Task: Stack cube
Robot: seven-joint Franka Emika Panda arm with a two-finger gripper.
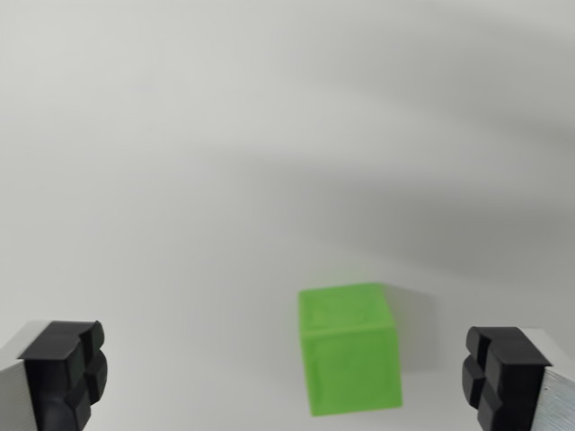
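In the wrist view, the tool (286,382) hangs with its fingers spread wide apart and nothing between them. The green cube (349,350) sits on the plain white worktop (225,162), nearer the finger on the wrist view's right than the one on its left, and turned slightly askew. Descending as aligned, I judge the right finger could clip or shove the cube instead of straddling it. No second cube is visible here.
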